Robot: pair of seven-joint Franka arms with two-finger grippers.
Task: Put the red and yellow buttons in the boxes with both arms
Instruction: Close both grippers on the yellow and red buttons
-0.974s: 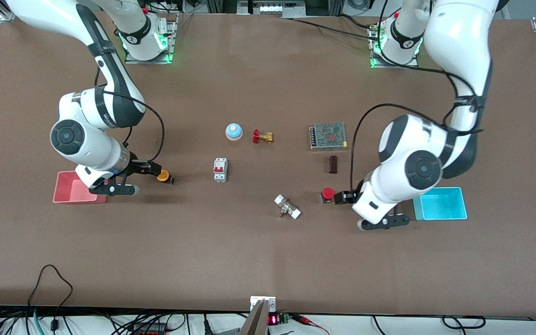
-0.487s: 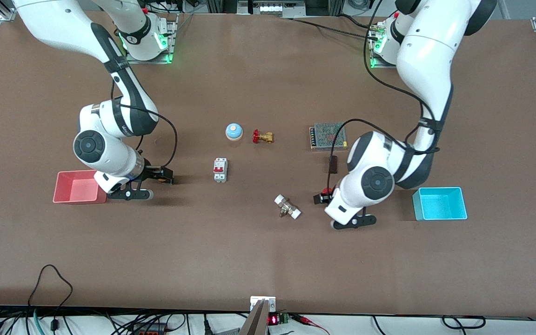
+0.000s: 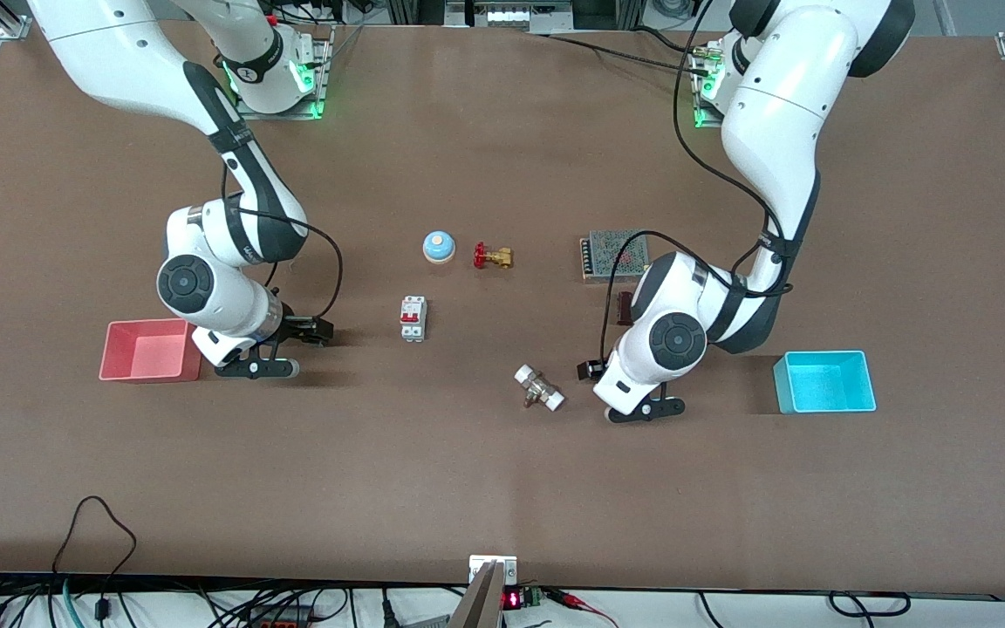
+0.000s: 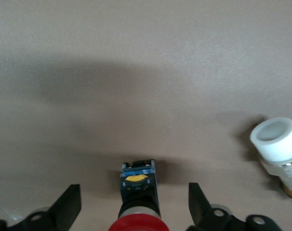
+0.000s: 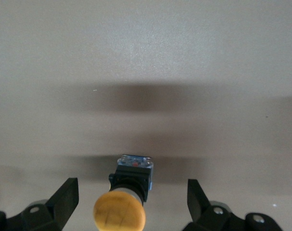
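The red button (image 4: 138, 192) stands upright on the table between the open fingers of my left gripper (image 4: 134, 204), cap toward the wrist, not gripped. The yellow button (image 5: 121, 207) stands the same way between the open fingers of my right gripper (image 5: 131, 195). In the front view both buttons are hidden under the grippers: the left gripper (image 3: 591, 370) is low beside the white fitting, and the right gripper (image 3: 315, 331) is low beside the pink-red box (image 3: 145, 349). The cyan box (image 3: 825, 381) stands at the left arm's end. Both boxes are empty.
A white-capped fitting (image 3: 539, 388) lies close to the left gripper and shows in the left wrist view (image 4: 275, 142). A circuit breaker (image 3: 413, 318), blue bell (image 3: 438, 247), brass valve (image 3: 492, 256), mesh power supply (image 3: 614, 255) and dark block (image 3: 625, 307) sit mid-table.
Both grippers have slid toward the table's middle, and their open fingers now straddle the buttons. The buttons, visible a second ago, are now covered in the front view.
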